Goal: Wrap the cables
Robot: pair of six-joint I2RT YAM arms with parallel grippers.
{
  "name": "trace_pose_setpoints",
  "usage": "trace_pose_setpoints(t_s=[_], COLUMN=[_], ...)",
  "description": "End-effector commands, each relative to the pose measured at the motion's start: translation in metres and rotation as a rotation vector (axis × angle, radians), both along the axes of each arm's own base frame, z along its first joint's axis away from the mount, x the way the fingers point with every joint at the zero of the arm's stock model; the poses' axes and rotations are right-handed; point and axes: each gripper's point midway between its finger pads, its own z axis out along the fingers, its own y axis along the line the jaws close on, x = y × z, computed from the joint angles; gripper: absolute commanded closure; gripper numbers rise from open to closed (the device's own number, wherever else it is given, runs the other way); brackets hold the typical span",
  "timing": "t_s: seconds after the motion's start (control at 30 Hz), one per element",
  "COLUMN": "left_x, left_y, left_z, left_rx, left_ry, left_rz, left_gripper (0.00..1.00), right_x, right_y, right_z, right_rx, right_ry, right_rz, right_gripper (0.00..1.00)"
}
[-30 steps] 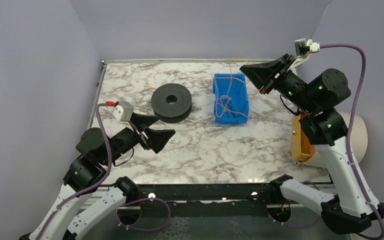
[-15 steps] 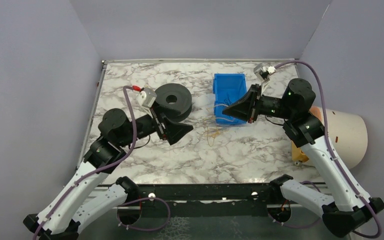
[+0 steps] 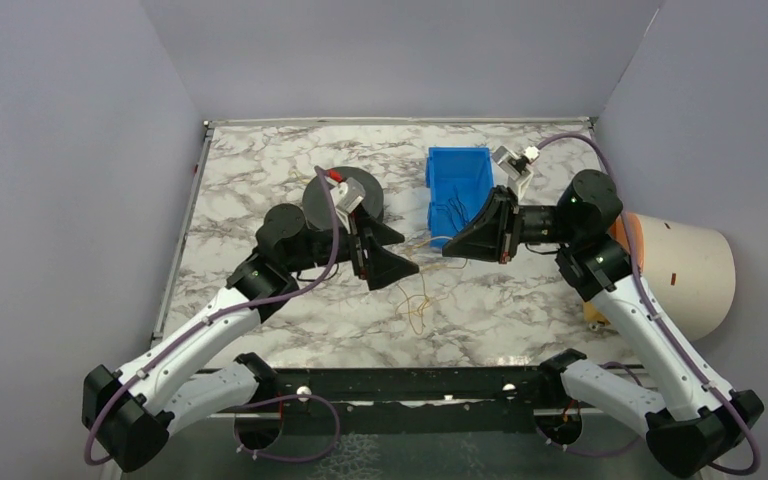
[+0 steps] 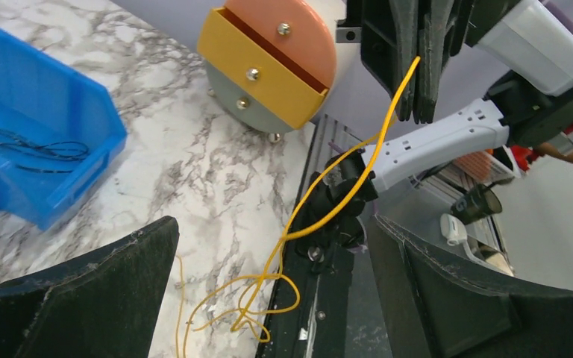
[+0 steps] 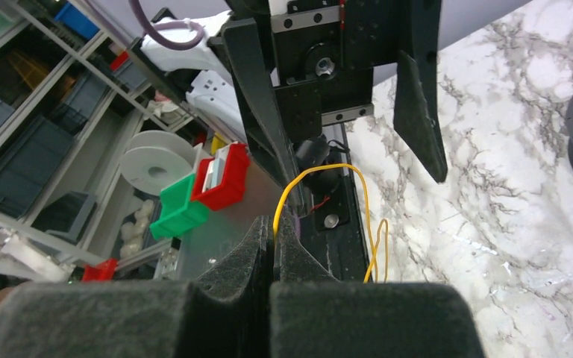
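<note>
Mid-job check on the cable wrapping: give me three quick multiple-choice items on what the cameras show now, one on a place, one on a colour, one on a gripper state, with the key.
1. Where is the loose end of the held cable?
A. in the blue bin
B. in the air above the table
C. on the black spool

2. What colour is the cable in the right gripper?
A. yellow
B. red
C. black

3. How is the left gripper?
A. shut on the cable
B. shut, empty
C. open

Key:
1 B: its tangle hangs above bare marble, nearer the arms' bases than the bin or spool.
2 A: a yellow strand runs out from its closed fingers in both wrist views.
3 C: its fingers stand wide apart, gripping nothing.
</note>
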Motion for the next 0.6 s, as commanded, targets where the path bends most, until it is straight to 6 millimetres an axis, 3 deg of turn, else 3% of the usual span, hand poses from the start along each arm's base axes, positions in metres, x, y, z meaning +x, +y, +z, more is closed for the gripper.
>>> trace_pose_setpoints(t_s=[0.0, 0.13, 0.27, 0.57], left_x=[-0.026, -0.055, -0.082, -0.095], left_y=[-0.02, -0.041, -0.048, -0.034], left_z=[0.028, 0.028, 0.028, 0.034], left_rx=[-0.085, -0.084, -0.085, -0.113], left_ry=[-0.101, -0.122, -0.149, -0.196], left_rz=[-0.155, -0.304, -0.418, -0.415], left_gripper=[0.01, 0.07, 0.16, 0.48], right_x=[-0.022, -0.024, -0.024, -0.026], right_y=[-0.001, 0.0, 0.0, -0.002], right_z=[0.009, 0.009, 0.011, 0.0], right_rx=[0.041, 0.052, 0.054, 0.043], right_ry=[-0.03, -0.026, -0.031, -0.015], right_rz=[0.117, 0.126, 0.119, 0.106], right_gripper=[0.99, 0.99, 0.99, 0.99])
